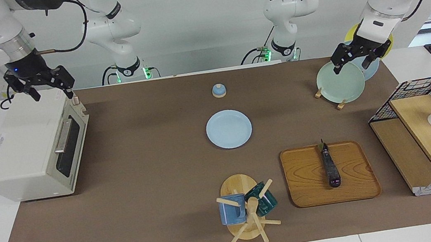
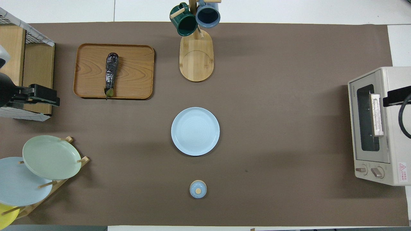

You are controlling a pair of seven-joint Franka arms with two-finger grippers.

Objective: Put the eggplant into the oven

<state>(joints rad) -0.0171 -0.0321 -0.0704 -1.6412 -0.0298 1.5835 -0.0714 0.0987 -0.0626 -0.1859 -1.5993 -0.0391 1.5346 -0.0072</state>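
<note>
Plainly, nothing of the task has begun, going by how things lie. Reading the facing view from its left edge across: the boxy cream-white toaster oven (image 1: 34,151) stands at the right arm's end of the brown-covered bench (image 1: 145,188), its dark glass door shut and its bar handle untouched. The right claw (image 1: 46,83) hangs in the air over the oven's top, fingers spread, holding nothing. Mid-bench lie a small blue lidded knob (image 1: 218,90) and a round pale blue plate (image 1: 228,129), with a wooden mug tree (image 1: 248,208) carrying two mugs farther from the robots. Next comes the rectangular wooden tray (image 1: 357,185), and on it rests the slim, dark purple-black eggplant (image 1: 330,168), green stem end pointing toward the robots. The left claw (image 1: 359,56) hovers beside the pale green plate (image 1: 339,81) in its rack, fingers also apart and empty.

The step in hand is judged to be the opening one. The oven door probably needs pulling down by the right claw, while the left claw descends over the eggplant's middle, fingers set across its narrow body.
</note>
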